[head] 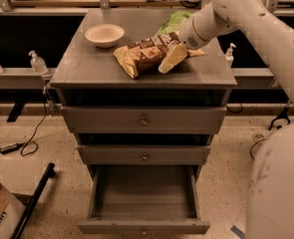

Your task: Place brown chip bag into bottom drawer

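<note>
Atop grey cabinet top (86,66), gripper (174,58) at brown chip bag (144,54), bowl (104,35), speckled floor (57,133).

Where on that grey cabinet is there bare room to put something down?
The cabinet top is bare at front left, bordered by the bowl, the brown chip bag and the front edge. The open bottom drawer shows only bare floor. Crowded: back right, where the gripper is at that bag beside the green chip bag.
</note>
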